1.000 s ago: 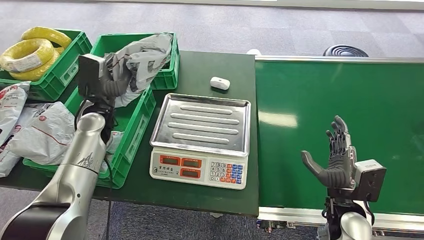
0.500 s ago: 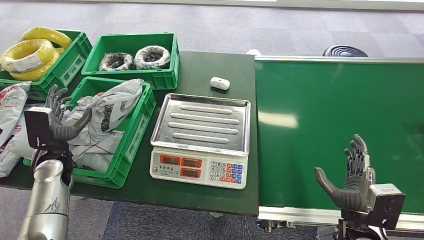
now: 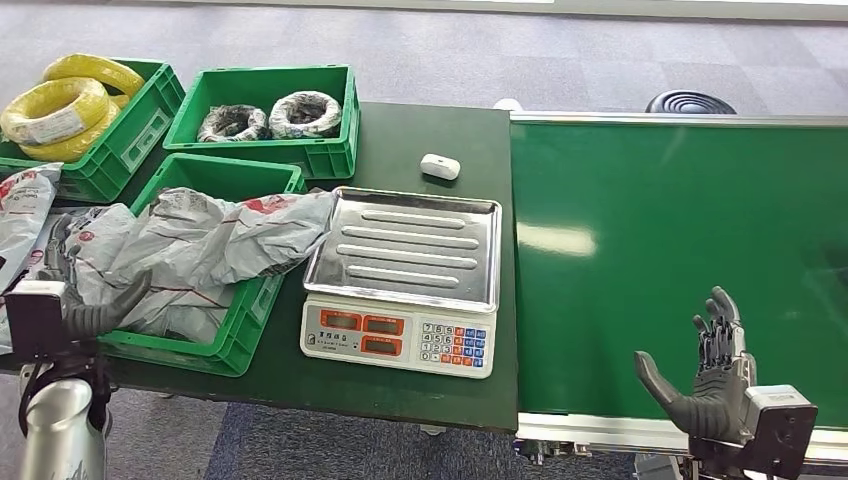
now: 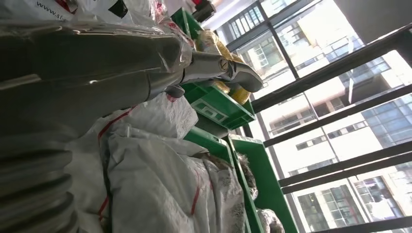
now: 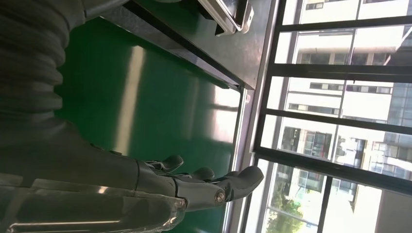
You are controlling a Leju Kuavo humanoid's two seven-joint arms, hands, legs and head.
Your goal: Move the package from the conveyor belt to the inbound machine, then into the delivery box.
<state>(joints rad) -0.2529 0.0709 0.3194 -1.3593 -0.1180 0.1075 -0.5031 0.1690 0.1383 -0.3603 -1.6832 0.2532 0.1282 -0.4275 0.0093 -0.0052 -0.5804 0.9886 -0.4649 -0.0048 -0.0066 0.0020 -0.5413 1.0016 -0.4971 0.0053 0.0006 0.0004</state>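
The package [image 3: 215,240], a grey crumpled poly mailer with red markings, lies draped over the near green crate [image 3: 222,345], one corner overhanging the crate wall toward the scale tray [image 3: 405,245]. Judged from its folds and sag, it is light, soft and limp, with a slick film surface; it will likely bend around whatever grips it, so a hold on a bunched fold near its middle, rather than on a loose edge, looks soundest. Left hand [image 3: 90,312] sits low at the near corner of that crate, thumb out, fingers apart, holding nothing; in the left wrist view the index finger extends above the bags without contact. Right hand [image 3: 705,385] stands upright at the near edge of the conveyor belt [image 3: 680,210], fingers up and spread, thumb apart, empty. The belt surface carries no parcel. Farther back stand a crate of dark coils [image 3: 270,112] and a crate of yellow cable [image 3: 70,100]
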